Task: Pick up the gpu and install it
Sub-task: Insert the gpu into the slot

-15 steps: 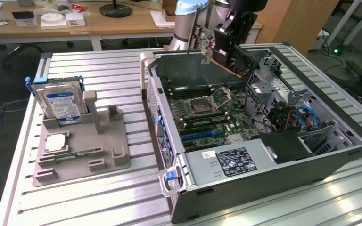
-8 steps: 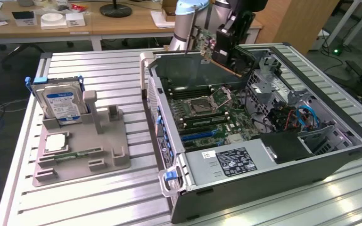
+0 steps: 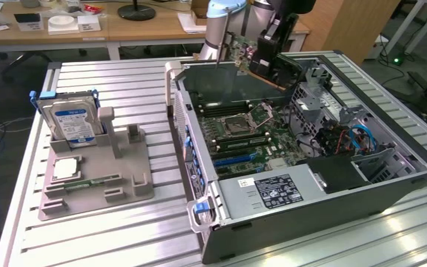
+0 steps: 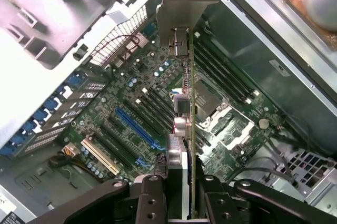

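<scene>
one gpu [image 3: 244, 53] is in play: a thin flat green-and-dark circuit card with a silver metal end bracket [image 4: 181, 8]. it hangs in the air over the far end of the open case, above the board and seated in no slot. the black two-finger gripper [image 3: 271, 55] is clamped on it, one finger [image 4: 150, 197] on each face near the middle of the card, so the card sits edge-on between the jaws.

handling, as i judge it: light and stiff, but fragile. the faces carry small parts and the lower edge carries contacts, so a hold on bare board margin or the bracket looks safest. smooth faces may slip if the card is pushed down hard.

count, largest first:
- one ribbed aluminium table [image 3: 124, 233]
- one black-and-grey metal computer case [image 3: 362, 194], side panel off
- one green motherboard [image 3: 247, 136] inside it
- one grey moulded fixture tray [image 3: 135, 167], just beside the case on the exterior view's left
- one silver hard drive with a blue-white label [image 3: 69, 119], upright in the tray
- one square silver processor [image 3: 64, 168], flat in the tray
- one narrow green memory stick [image 3: 91, 182], near the processor
</scene>
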